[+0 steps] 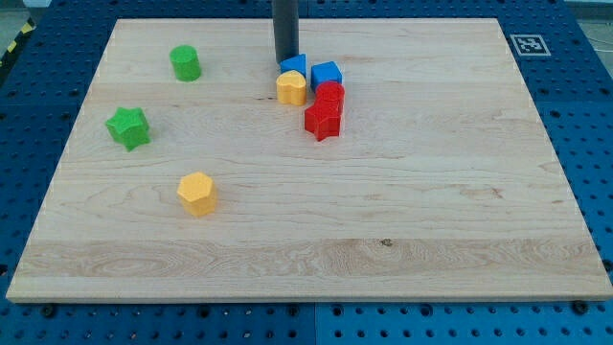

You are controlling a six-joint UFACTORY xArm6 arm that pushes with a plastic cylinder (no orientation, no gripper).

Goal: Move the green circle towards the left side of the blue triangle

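Note:
The green circle point(185, 63) is a short green cylinder near the board's upper left. The blue triangle point(295, 65) sits at the top centre, in a tight cluster with a blue cube point(327, 75), a yellow heart-like block point(291, 87), a red cylinder point(329, 95) and a red star point(323, 122). My tip point(285, 61) is the lower end of the dark rod, touching or just beside the blue triangle's upper-left side. The green circle lies well to the left of my tip, about a hundred pixels away.
A green star point(128, 127) lies at the left, below the green circle. A yellow hexagon point(197, 194) lies lower left of centre. The wooden board point(460, 230) rests on a blue perforated table; a marker tag point(528, 44) sits at the top right corner.

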